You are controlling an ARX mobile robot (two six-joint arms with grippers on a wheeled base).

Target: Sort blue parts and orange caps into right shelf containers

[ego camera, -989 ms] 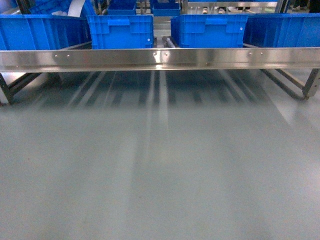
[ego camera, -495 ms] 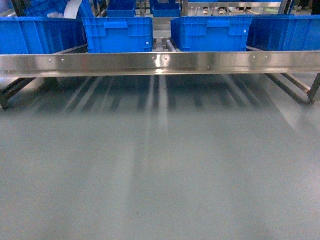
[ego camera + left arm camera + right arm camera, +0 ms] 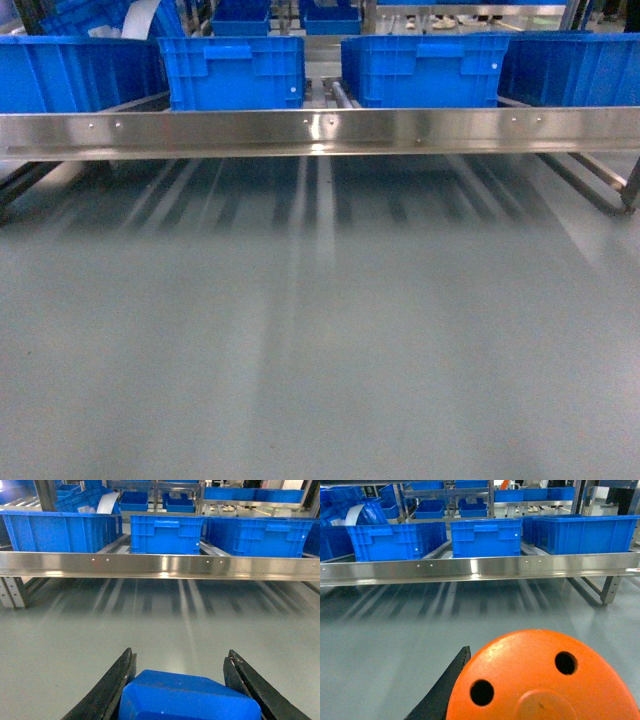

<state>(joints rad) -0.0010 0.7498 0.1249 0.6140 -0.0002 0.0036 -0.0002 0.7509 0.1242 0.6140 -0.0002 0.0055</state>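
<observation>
With both loads in hand, I've deposited nothing: left gripper clamps a blue part, right gripper carries an orange cap; crates sit well ahead.

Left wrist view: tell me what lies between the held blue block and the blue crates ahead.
Bare grey floor, then the steel rail running across the front of the crates. Nothing else sits between them and the blue block in the left wrist view.
</observation>
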